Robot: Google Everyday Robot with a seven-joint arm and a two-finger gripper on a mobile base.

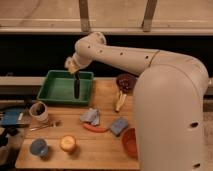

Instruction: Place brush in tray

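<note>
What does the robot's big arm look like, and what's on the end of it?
The arm is thick, smooth and creamy white, made of rounded tube-like segments with a bulging round joint. A huge pale rounded section fills the right of the view. No cables show. At its tip, above the shallow green plastic tray, sits a small tan-and-dark gripper.

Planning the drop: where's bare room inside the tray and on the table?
The end effector hangs over the tray, brush upright near its right side; the tray's left floor is bare. The table is bare along the front middle, crowded around the cloth and red-orange item.
</note>
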